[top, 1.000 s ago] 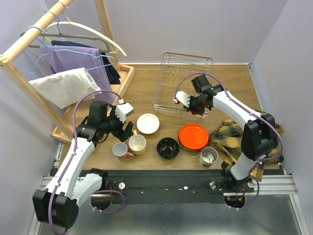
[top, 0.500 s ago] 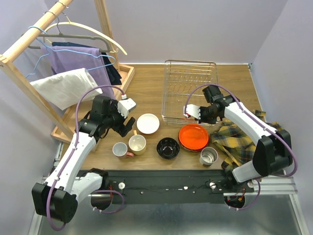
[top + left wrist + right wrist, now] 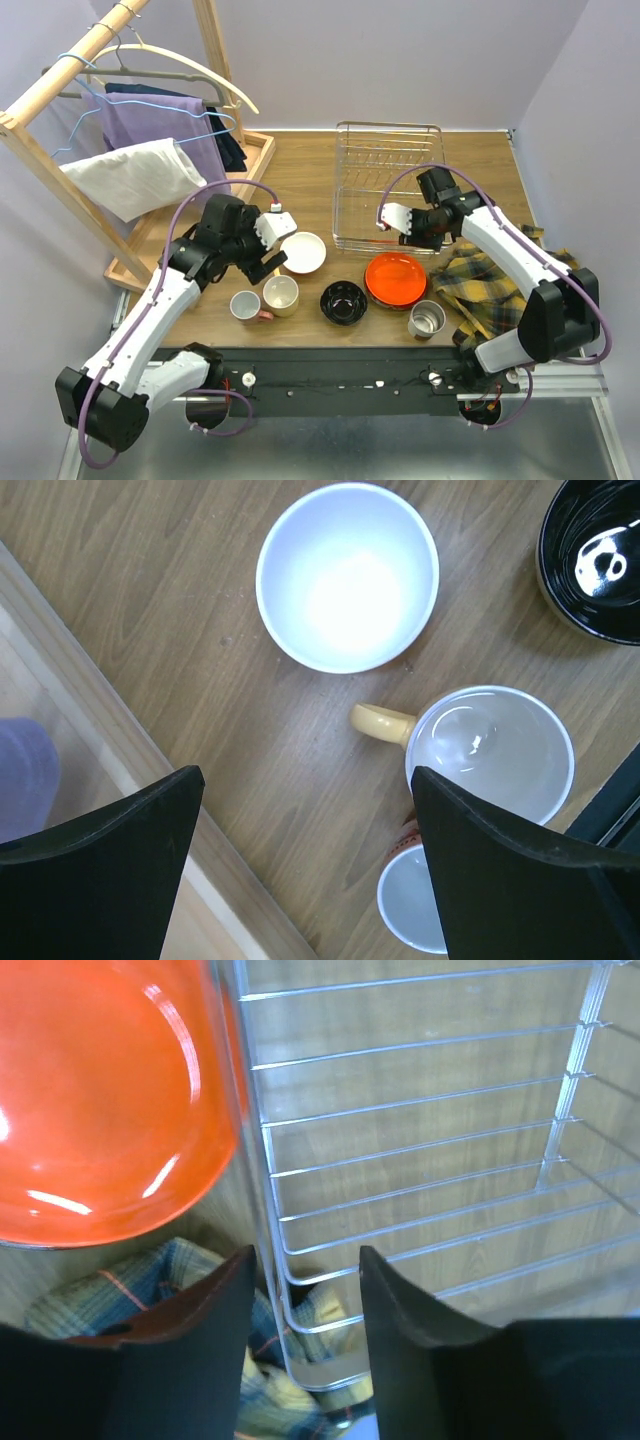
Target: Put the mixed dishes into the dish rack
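Note:
The dish rack (image 3: pixel 385 185) is an empty silver wire basket at the back middle of the table. My right gripper (image 3: pixel 412 236) hangs at its near right corner, open, with the rack's rim wire (image 3: pixel 262 1260) passing between its jaws (image 3: pixel 305 1260). In front stand the orange-red bowl (image 3: pixel 395 279) (image 3: pixel 100 1100), black bowl (image 3: pixel 343 302), steel cup (image 3: pixel 427 319), cream mug (image 3: pixel 281 294), pink mug (image 3: pixel 246 306) and white bowl (image 3: pixel 302 252). My left gripper (image 3: pixel 270 262) hovers open and empty just left of the white bowl (image 3: pixel 347 577), above the mugs (image 3: pixel 490 752).
A plaid cloth (image 3: pixel 490 280) lies at the right, partly under the rack's corner (image 3: pixel 190 1270). A wooden clothes rack with hangers and garments stands on its tray (image 3: pixel 250 160) at the left. The tray's edge (image 3: pixel 130 780) runs beside my left fingers.
The dish rack has shifted right and settled flat. My right gripper, shut on its rim before, has opened. My left gripper turned a little beside the white bowl.

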You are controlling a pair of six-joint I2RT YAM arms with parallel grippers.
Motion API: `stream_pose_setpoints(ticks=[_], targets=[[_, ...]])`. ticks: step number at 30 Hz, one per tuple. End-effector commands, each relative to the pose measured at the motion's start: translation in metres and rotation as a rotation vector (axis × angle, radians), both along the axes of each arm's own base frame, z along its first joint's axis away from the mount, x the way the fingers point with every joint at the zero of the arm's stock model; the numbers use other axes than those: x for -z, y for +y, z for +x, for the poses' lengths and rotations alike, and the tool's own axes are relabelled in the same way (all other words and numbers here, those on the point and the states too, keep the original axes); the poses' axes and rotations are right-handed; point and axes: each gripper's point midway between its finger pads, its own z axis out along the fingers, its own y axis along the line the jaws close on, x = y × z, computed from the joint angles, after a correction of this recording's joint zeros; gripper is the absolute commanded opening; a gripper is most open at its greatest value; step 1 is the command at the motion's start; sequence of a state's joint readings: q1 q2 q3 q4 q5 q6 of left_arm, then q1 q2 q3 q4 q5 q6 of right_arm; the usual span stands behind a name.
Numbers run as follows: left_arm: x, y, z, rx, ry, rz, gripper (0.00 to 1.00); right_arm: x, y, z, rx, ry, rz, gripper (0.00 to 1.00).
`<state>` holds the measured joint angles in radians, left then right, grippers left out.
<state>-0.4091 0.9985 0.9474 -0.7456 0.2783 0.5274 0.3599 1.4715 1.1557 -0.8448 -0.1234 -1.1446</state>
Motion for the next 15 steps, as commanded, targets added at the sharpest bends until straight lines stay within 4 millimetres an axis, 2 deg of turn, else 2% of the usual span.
stream_pose_setpoints(ticks=[1, 5, 9, 12, 13, 15], targets=[[-0.018, -0.002, 0.005, 0.006, -0.032, 0.034, 0.95, -0.050, 0.016, 0.010, 0.157, -0.083, 0.176, 0.61], [-0.025, -0.008, 0.006, -0.008, -0.031, 0.033, 0.95, -0.061, 0.017, 0.000, 0.238, -0.075, 0.242, 0.68], [-0.029, -0.014, 0.009, -0.017, -0.033, 0.015, 0.96, -0.076, 0.014, -0.018, 0.259, -0.063, 0.266, 0.69], [-0.034, -0.020, 0.015, -0.019, -0.047, -0.013, 0.96, -0.082, 0.007, -0.051, 0.218, 0.018, 0.236, 0.68], [-0.035, -0.022, 0.017, -0.042, -0.038, -0.032, 0.97, -0.085, 0.001, -0.071, 0.210, 0.063, 0.216, 0.68], [-0.034, -0.021, 0.027, -0.099, -0.041, -0.026, 0.99, -0.087, -0.003, -0.096, 0.177, 0.126, 0.203, 0.67]])
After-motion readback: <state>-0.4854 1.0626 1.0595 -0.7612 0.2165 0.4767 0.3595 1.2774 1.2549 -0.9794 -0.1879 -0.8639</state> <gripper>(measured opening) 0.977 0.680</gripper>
